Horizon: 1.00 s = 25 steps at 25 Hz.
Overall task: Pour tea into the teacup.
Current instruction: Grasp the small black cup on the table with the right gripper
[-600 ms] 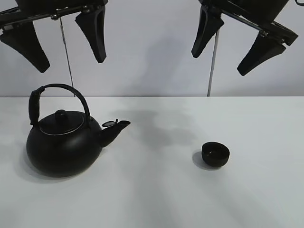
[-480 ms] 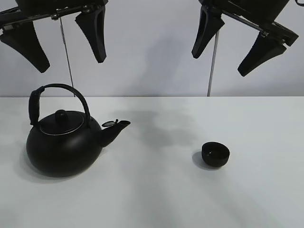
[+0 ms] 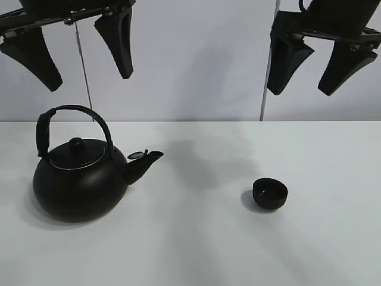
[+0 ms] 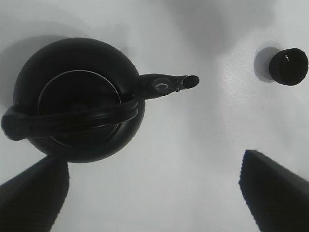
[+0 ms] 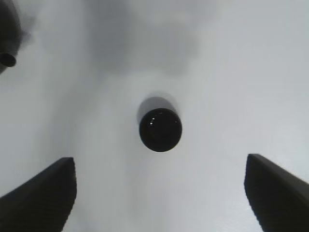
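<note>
So, the whole thing is judged to hinge on the kettle's handle (image 3: 74,110) and how it is lined up with the left gripper (image 3: 89,78). That gripper is hung high above the kettle (image 3: 80,185), jaws spread wide, nothing held. In the left wrist view the handle's arch is seen running along the same line as the gap between the two fingers, from the kettle's back toward its spout (image 3: 146,159). A pinch from this angle would probably land along the handle, not across it, so a wrist turn is likely needed on the way down.

The teacup (image 3: 270,193) is found upright on the white table (image 3: 190,256), out on the kettle's spout side and well apart from it, roughly where the spout is pointed. Whether anything is in it can't be told; only a small glint is seen inside.

The right gripper (image 3: 300,89) is being moved far over on the kettle's spout side, high above the teacup, jaws also wide open and empty. The cup is centred between its fingers in the right wrist view.

Nothing is set between kettle and cup, so the path is unobstructed. The left arm is clearly nearer the kettle. No pouring has been started: the kettle is sitting flat with its lid on.
</note>
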{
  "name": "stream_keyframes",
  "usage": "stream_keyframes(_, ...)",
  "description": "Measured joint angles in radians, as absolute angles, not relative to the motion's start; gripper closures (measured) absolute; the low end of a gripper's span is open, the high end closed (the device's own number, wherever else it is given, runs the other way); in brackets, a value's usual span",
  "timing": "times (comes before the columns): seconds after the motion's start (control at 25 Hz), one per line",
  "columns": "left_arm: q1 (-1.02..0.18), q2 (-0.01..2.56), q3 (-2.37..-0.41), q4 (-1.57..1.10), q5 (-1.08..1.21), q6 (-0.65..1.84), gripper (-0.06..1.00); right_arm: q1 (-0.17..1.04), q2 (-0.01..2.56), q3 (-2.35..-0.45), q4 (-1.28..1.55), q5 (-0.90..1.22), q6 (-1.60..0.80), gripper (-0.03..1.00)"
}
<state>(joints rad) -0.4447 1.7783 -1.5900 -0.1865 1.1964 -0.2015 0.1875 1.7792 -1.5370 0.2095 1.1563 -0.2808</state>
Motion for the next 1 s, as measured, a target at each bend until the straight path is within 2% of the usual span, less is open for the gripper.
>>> stream_keyframes(0.16,-0.445,1.778,-1.590,-0.187,1.196,-0.202,0.26,0.197,1.779,-1.533,0.147,1.161,-0.310,0.31)
stream_keyframes(0.36,-0.445,1.778,-1.590,-0.187,1.196,-0.202,0.26,0.299,1.779,-1.436,0.037,1.106,-0.319,0.31)
stream_keyframes(0.52,-0.445,1.778,-1.590,-0.187,1.196,-0.202,0.26,0.372,1.779,-1.344,-0.039,1.001,-0.230,0.31)
stream_keyframes(1.0,-0.445,1.778,-1.590,-0.187,1.196,-0.202,0.26,0.376,1.779,-1.126,-0.042,0.713,-0.121,0.35)
